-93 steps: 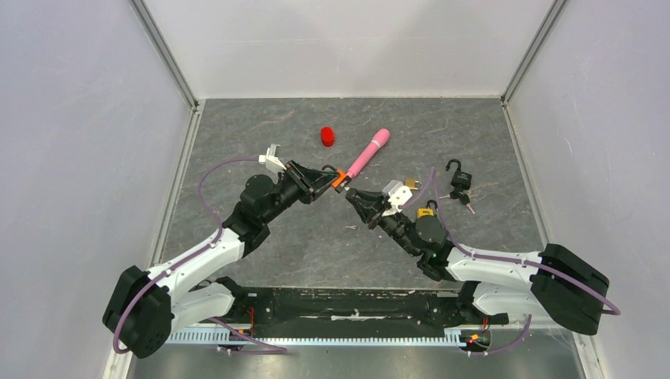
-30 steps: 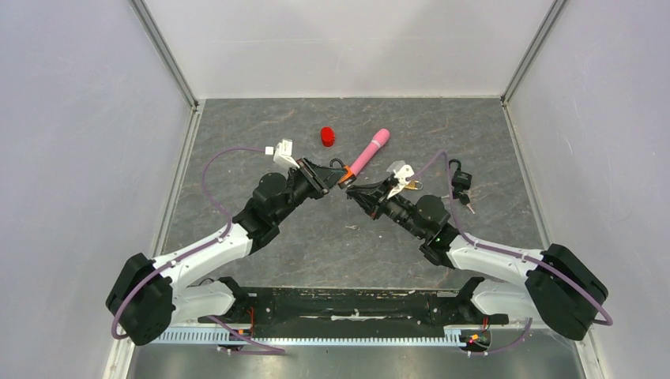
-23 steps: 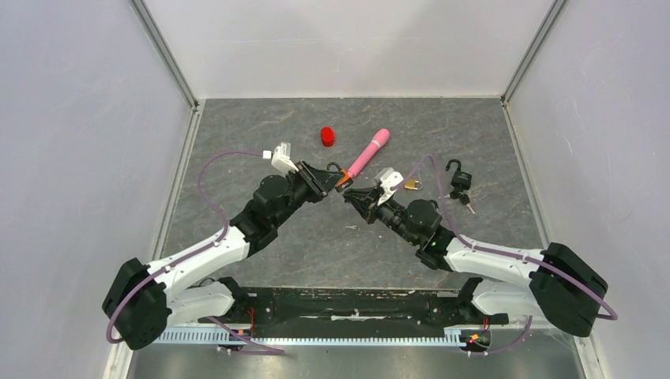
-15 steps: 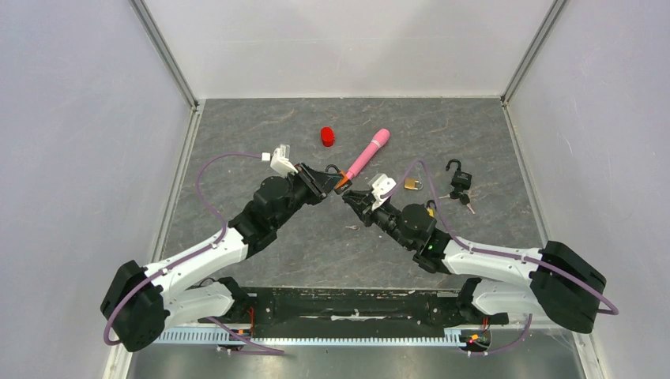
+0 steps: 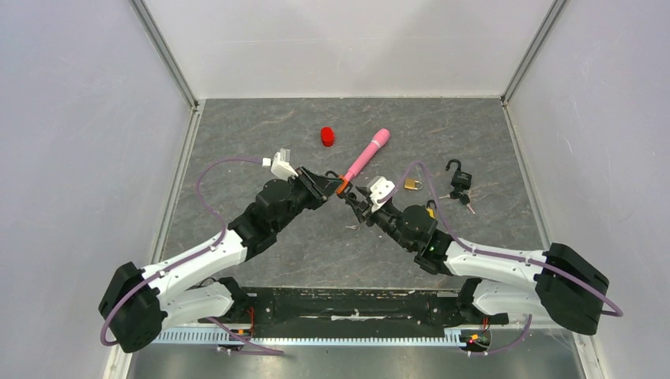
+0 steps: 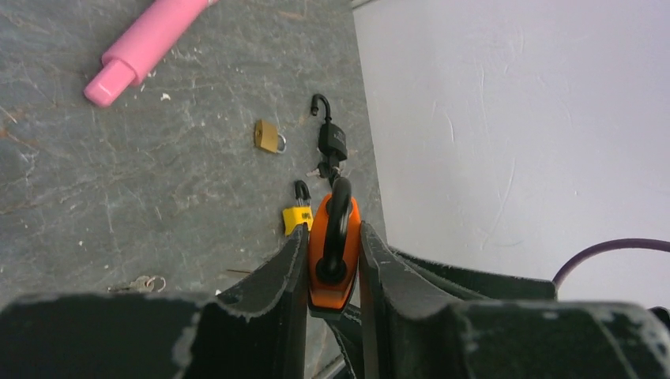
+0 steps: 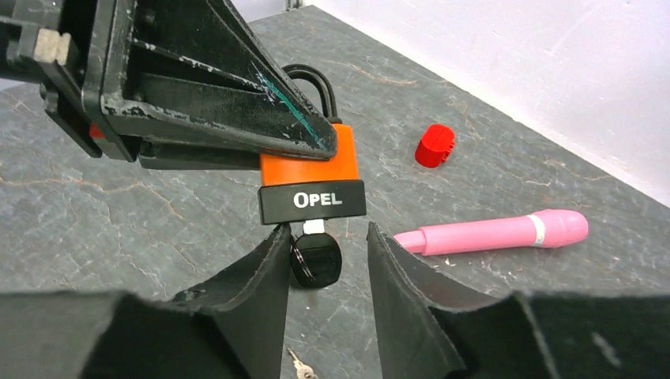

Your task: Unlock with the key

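My left gripper (image 5: 328,185) is shut on the orange padlock (image 5: 340,186) and holds it above the table, its fingers (image 6: 294,264) clamping the body (image 6: 333,253). In the right wrist view the lock's black base marked OPEL (image 7: 312,201) faces me. The key (image 7: 315,259) sticks in its keyhole, black head hanging down. My right gripper (image 7: 321,229) stands open around that head: the head lies against one finger and a gap shows to the other. Part of the black shackle (image 7: 308,79) is hidden behind the left fingers. I cannot tell whether it has sprung.
On the table lie a pink cylinder (image 5: 366,154), a red cap (image 5: 328,136), a small brass padlock (image 5: 412,184), an open black padlock with keys (image 5: 459,178) and a yellow padlock (image 5: 430,210). A loose key (image 7: 299,365) lies under my right gripper.
My right wrist has rolled and shifted left at the lock, and its jaws have parted from the key head. The left gripper still holds the orange padlock, shifted slightly.
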Controlling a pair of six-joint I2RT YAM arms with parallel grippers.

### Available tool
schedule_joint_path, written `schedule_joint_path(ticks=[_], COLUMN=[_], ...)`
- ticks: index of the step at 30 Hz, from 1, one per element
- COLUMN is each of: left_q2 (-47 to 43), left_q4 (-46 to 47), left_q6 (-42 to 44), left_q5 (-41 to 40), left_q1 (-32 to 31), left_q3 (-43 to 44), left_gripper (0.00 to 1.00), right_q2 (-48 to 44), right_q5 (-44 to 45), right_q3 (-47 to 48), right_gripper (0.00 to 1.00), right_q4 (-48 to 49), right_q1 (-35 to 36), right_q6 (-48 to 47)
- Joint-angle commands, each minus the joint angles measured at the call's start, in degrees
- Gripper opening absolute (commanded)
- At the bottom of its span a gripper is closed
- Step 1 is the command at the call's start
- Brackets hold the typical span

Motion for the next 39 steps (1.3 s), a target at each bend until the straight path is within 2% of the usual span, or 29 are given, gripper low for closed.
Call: schedule_joint_path(ticks=[1,5,9,14,19,25,33,39], left_q2=[-2.0,-2.0,-1.9,-1.5,-1.6,-1.9,-2.4,-2.4], left_q4=[-2.8,-2.9,-2.9,-1.6,-0.8,-0.6,-1.1,-1.2], left_q6=[-4.4,-6.4,-8.3,-11.0,-12.3,-12.5,-12.6,-12.7], left_q5=[3.3,3.3,3.3,5.5,7.8,10.1,12.1,12.9], left_q1=[-1.6,-0.9,0.1,1.9,3.7,3.9,4.0,4.1], left_q3=[-0.4,-0.5,-0.7,-1.6,-2.0,-1.4,-0.5,0.0], left_gripper=[0.02,0.02,0.02,0.02,0.02,0.02,0.02,0.02], right_q2=[-4.1,-5.9,-7.5,-8.9,-9.4,-7.6,-4.9,-4.8], right_q5=[-1.7,-3.7,-5.0,-9.4,-13.3,-18.6,-19.4,-18.5], right_q3=[-0.8,-3.9,-8.1,-14.7,-16.3,-17.9,-15.7,-15.6], right_gripper=[0.44,0.52,0.54,0.54,0.54,0.52,0.42,0.41], right_q4=[5.6,7.8,11.7,21.8,21.3,25.6,20.2,17.6], right_q1=[-0.5,0.3,1.0,1.4,1.4,1.7,2.1,2.6], right_q6=[-5.0,-9.9,-14.2,-21.4,-29.4,-36.5,-42.9,-44.9])
